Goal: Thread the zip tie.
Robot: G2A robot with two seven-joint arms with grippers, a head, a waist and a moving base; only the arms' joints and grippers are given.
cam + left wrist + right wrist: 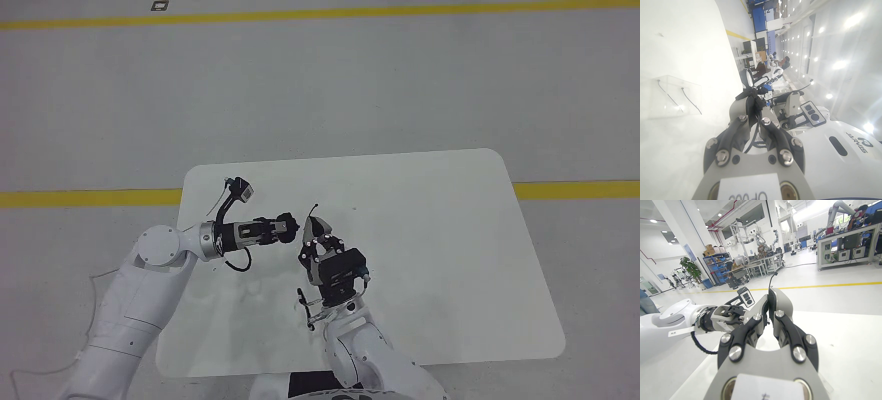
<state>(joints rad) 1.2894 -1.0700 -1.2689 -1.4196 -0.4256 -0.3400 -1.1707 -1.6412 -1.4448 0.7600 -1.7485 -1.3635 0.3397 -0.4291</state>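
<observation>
Two hands sat close above the desk, right hand pinching the upright tie, left hand shut on something I couldn't identify, so I judged slow tip-to-head alignment best.

Table: white, round-cornered, set on a pale grey workshop floor
Floor stripes: one yellow line shows at both sides of the table; a second crosses the floor well beyond it
Clear box: transparent, standing on the tabletop
Speck: a small dark mark on the white top, well apart from the box
Potted plant: leafy, beside a blue bin at the hall's far side
Shelving: racks of blue trays, cardboard boxes stacked on top
Workbench: metal-framed, with equipment cabinets beneath
</observation>
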